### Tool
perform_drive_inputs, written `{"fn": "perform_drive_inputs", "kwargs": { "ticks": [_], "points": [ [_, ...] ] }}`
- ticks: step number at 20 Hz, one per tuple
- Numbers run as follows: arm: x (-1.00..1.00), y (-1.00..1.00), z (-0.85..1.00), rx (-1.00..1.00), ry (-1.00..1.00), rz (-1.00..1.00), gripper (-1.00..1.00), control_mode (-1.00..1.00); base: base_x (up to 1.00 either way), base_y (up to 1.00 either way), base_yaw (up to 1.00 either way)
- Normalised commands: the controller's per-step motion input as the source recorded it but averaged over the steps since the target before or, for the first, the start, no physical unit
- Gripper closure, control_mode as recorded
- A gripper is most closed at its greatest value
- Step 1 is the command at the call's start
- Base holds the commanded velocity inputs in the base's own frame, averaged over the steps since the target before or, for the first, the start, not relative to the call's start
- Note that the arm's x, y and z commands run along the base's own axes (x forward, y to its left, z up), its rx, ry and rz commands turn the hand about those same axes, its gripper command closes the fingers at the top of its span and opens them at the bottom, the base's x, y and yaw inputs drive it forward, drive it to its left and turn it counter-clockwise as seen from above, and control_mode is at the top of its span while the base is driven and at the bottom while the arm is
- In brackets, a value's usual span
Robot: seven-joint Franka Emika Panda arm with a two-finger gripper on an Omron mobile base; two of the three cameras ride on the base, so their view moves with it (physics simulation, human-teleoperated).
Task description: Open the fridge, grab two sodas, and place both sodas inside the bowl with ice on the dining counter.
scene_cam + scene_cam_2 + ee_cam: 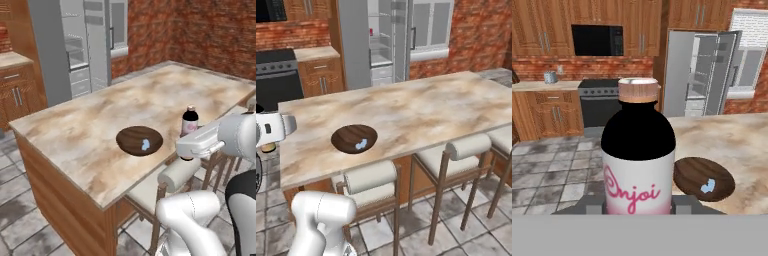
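My gripper is shut on a soda, a dark bottle with a tan cap and a white label with pink writing. In the left base view the soda stands upright in the gripper at the dining counter's near edge, right of the bowl. The dark-brown bowl rests on the counter with pale-blue ice inside, and it is in the hand view too. The grey fridge stands open behind the counter, its shelves showing.
Pale-cushioned stools line the counter's near side, one right below my arm. A black oven and wooden cabinets stand left of the fridge. Grey tiled floor stretches between them and the counter.
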Motion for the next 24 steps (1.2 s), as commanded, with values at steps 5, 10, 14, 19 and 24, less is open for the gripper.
{"fn": "perform_drive_inputs", "kwargs": {
  "ticks": [5,10,14,19,24],
  "points": [
    [0.00,0.00,0.00,0.00,0.00,0.00,1.00,1.00,0.13,-0.90,0.31],
    [0.00,0.00,0.00,0.00,0.00,0.00,1.00,1.00,0.77,-0.57,0.34],
    [0.25,-0.06,-0.04,0.00,0.03,0.11,1.00,-1.00,0.75,-0.20,0.31],
    [0.98,-0.32,-0.02,0.00,0.08,0.43,1.00,-1.00,0.00,0.00,0.00],
    [0.93,-0.29,-0.04,0.00,0.13,0.35,1.00,-1.00,0.00,0.00,0.00]
  ]
}}
